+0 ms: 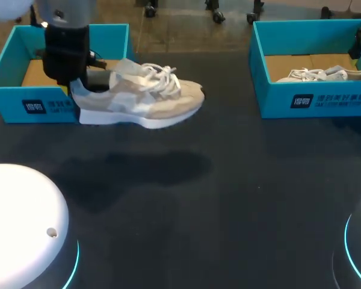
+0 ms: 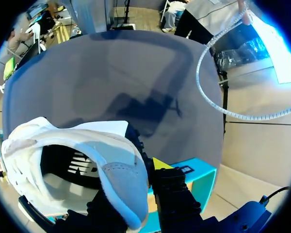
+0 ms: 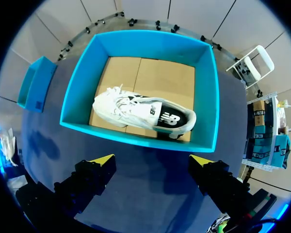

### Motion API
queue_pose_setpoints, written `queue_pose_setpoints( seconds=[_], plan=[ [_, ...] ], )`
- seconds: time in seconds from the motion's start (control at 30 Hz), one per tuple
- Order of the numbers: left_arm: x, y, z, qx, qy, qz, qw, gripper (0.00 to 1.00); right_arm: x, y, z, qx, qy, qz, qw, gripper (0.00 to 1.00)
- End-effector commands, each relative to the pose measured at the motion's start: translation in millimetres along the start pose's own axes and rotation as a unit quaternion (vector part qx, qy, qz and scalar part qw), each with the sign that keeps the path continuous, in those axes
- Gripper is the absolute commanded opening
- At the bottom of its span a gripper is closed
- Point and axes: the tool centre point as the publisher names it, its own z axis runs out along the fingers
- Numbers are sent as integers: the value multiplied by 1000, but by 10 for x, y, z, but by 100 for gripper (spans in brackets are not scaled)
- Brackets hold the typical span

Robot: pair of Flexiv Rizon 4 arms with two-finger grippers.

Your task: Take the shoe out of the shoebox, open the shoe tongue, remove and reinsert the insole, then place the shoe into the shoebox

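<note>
**Shoe held by the heel in front of the left box**

On the dark table (image 1: 228, 198) two open blue boxes stand along the far side: the left box (image 1: 6, 66) at about 10 o'clock and the right box (image 1: 325, 99) at about 2 o'clock. A second shoe (image 3: 143, 114), white with a dark lining, stands upright on the cardboard floor of the right box.

The shoe (image 1: 141, 99), beige and white with white laces, hangs clear of the table just in front of the left box. Its toe points toward 3 o'clock, and its shadow (image 1: 138, 168) falls on the table toward 6 o'clock. Nothing lies between it and the middle of the table.

The left pincer (image 2: 136, 184) is clamped on the shoe's heel rim, with one yellow tip showing outside the heel. The right pincer (image 3: 152, 162) hangs above the near wall of the right box, fingers spread wide and touching nothing.
</note>
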Motion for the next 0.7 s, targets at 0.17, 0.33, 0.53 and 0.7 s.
queue_pose_setpoints(
  seconds=[0.17,0.33,0.53,0.7],
  plan=[
    [-286,-311,-30,-21,7,-10,1000,0,-1,-3,-3,0,0,0,1000,100],
    [-488,-489,-7,-20,11,-5,1000,0,-1,-3,-3,0,0,0,1000,100],
    [-716,-671,46,-25,7,13,1000,0,-1,-3,-3,0,0,0,1000,100],
    [-910,-725,63,-16,5,11,1000,0,-1,-3,-3,0,0,0,1000,100]
  ],
)
